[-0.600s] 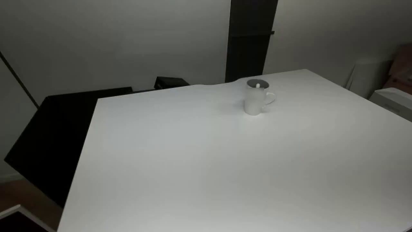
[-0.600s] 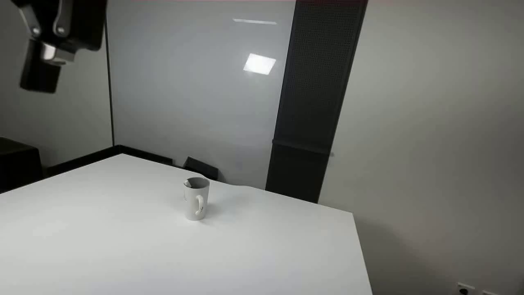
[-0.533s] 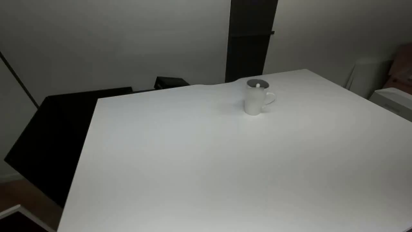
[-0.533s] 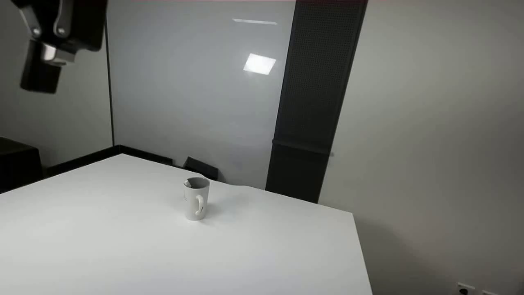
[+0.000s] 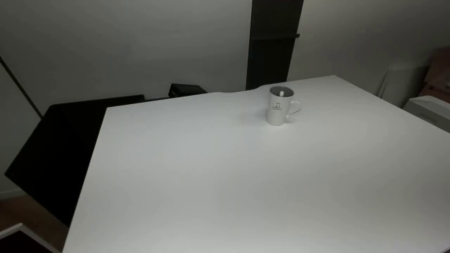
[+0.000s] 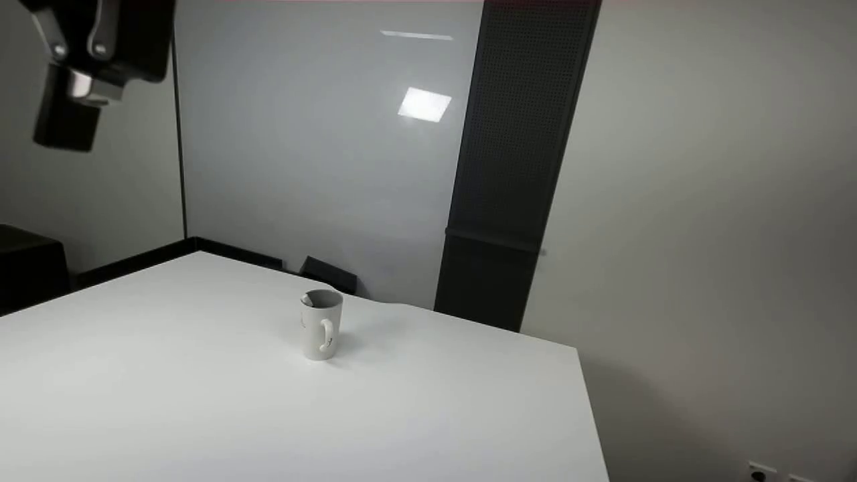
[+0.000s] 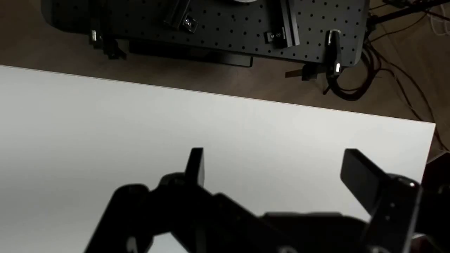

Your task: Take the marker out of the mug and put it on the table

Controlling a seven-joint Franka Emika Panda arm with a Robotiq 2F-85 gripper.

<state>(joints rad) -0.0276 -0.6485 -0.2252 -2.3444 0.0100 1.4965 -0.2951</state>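
The white mug (image 5: 276,114) stands upright on the white table (image 5: 211,168), towards its far edge. It has a dark print, a grey inside and a handle. It also shows in an exterior view (image 6: 319,335). The marker (image 5: 281,93) stands in the mug; only its light tip shows at the opening, also in an exterior view (image 6: 306,300), and the rest is hidden. My gripper (image 7: 273,160) is open with nothing between its fingers, high above the table. In an exterior view my gripper (image 6: 75,114) is at the upper left, well apart from the mug. The wrist view does not show the mug.
A black surface (image 5: 52,154) lies beside the table. A small black box (image 5: 186,90) is behind its far edge. In the wrist view a black perforated plate (image 7: 225,31) and cables (image 7: 355,91) lie beyond the table's edge. A white box (image 5: 430,110) is beside the table.
Nothing has moved. The dark print on the mug shows now in an exterior view, where the mug's side looked blank earlier.
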